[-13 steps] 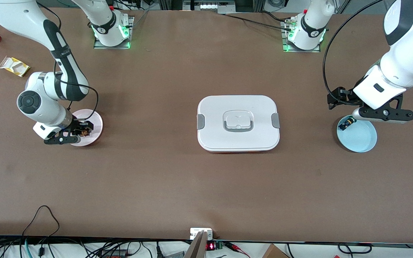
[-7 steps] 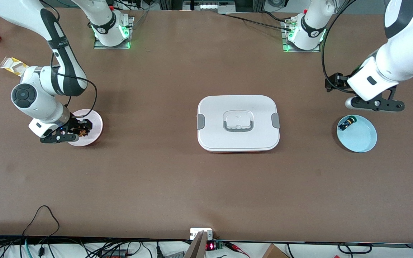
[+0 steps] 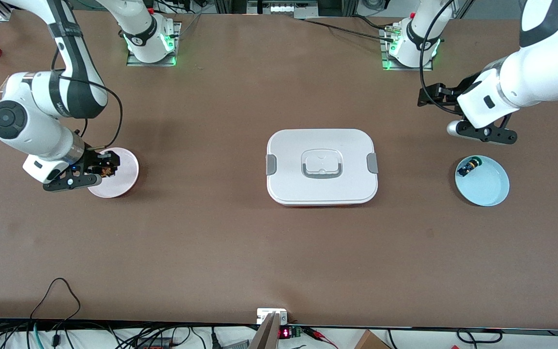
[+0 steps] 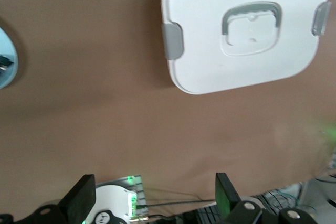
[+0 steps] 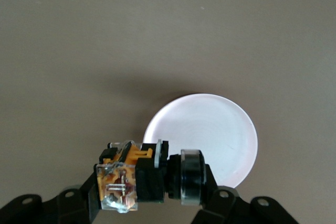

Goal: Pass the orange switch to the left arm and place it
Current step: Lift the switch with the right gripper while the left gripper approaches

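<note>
Orange switch [image 5: 147, 174]: clamped crosswise in the right gripper [image 3: 96, 169], held in the air over the pink plate [image 3: 123, 170] at the right arm's end of the table. In the right wrist view its long axis runs across the jaws, from the orange block at one end to the round cap at the other.

Right gripper: closed on the switch; the plate beneath it is bare.

Box [image 3: 321, 166]: sits mid-table, lid on, directly between the two arms' ends. Judged the key relation: a straight line from the switch to the left arm passes clear of the box, so the carry doesn't have to arc up over it or around it.

Left gripper [image 3: 483, 133]: jaws wide apart and empty, raised over bare table near the blue plate [image 3: 489, 186], well apart from the switch. Its wrist view looks down on the box.

Blue plate: holds a second switch [image 3: 468, 167], dark with a yellow-green cap, not the one wanted.
</note>
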{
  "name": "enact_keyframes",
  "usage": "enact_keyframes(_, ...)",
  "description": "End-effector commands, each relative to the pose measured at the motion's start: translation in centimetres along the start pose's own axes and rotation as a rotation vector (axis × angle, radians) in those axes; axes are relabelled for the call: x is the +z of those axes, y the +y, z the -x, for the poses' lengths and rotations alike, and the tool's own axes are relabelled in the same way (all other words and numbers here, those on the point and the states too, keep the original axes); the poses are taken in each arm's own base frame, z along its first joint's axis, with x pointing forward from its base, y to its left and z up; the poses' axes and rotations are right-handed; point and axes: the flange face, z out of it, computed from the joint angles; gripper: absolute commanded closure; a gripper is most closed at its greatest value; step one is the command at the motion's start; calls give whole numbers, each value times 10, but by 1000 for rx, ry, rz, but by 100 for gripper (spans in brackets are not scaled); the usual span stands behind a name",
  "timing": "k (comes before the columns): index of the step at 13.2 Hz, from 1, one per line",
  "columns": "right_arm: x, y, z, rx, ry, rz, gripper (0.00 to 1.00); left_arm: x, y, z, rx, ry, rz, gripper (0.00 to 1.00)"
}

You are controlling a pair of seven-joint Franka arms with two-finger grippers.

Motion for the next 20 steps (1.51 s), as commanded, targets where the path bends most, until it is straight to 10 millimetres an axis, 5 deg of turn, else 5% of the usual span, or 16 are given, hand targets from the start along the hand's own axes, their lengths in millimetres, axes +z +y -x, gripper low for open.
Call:
enact_keyframes(1, -43, -9, 4, -49, 13, -109, 76, 9, 5, -7, 27, -84, 133, 0)
enact_keyframes(6, -112, -50, -7, -229, 84, -103, 78, 22, 33, -33, 75, -91, 434, 0)
enact_keyframes(10, -142, -124, -4, -434, 150, -158, 80, 37, 71, -47, 68, -63, 713, 0)
enact_keyframes(15, -144, -179, -3, -775, 289, -420, 80, 55, 110, -48, 108, -25, 875, 0)
enact_keyframes(20, -135, -199, -13, -1070, 576, -691, 81, 96, 142, -25, 58, 132, 1050, 0)
